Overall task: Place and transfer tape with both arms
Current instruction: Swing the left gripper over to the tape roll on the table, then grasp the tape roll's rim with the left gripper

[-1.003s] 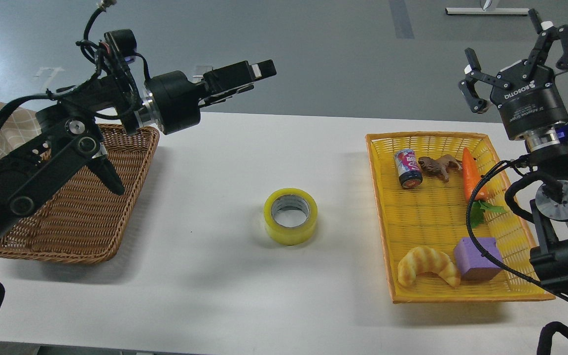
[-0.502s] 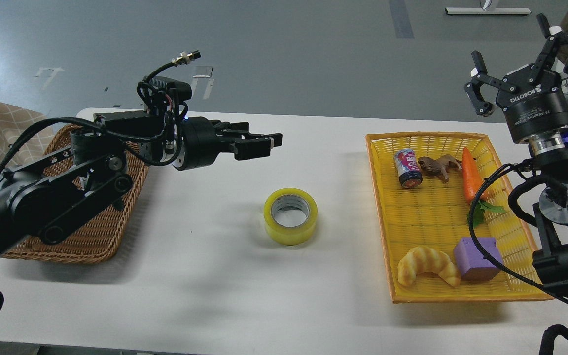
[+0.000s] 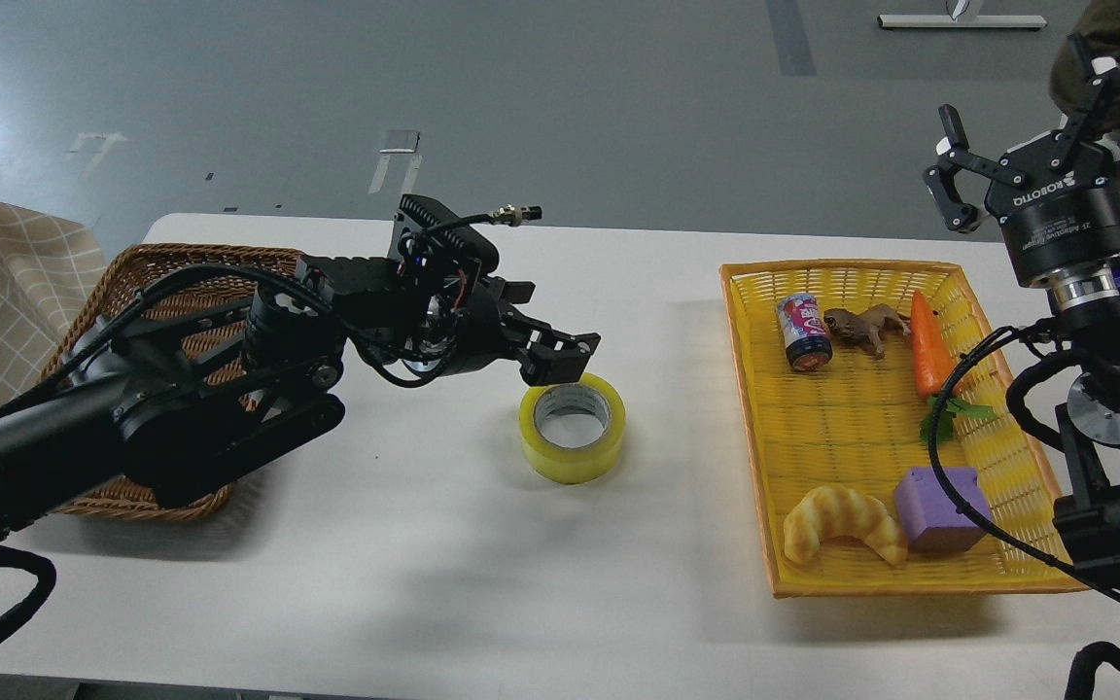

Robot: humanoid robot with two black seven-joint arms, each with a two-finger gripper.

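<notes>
The tape (image 3: 572, 461), a yellow translucent roll with a grey-white core, lies flat on the white table (image 3: 482, 574) near its middle. My left gripper (image 3: 550, 331) reaches in from the left. It hangs just above the roll's far left rim with its fingers spread, holding nothing. One fingertip (image 3: 565, 358) covers the rim's top edge. My right gripper (image 3: 1034, 131) is raised at the far right, above the yellow basket's back corner. It points up and is open and empty.
A brown wicker basket (image 3: 166, 264) stands at the left, partly under my left arm. A yellow basket (image 3: 751, 428) at the right holds a can (image 3: 803, 332), toy animal (image 3: 861, 326), carrot (image 3: 929, 340), croissant (image 3: 842, 520) and purple block (image 3: 939, 506).
My left arm has swung right and down, from high over the wicker basket to just above the tape. The right gripper has drifted slightly right and down. The tape has not moved.
</notes>
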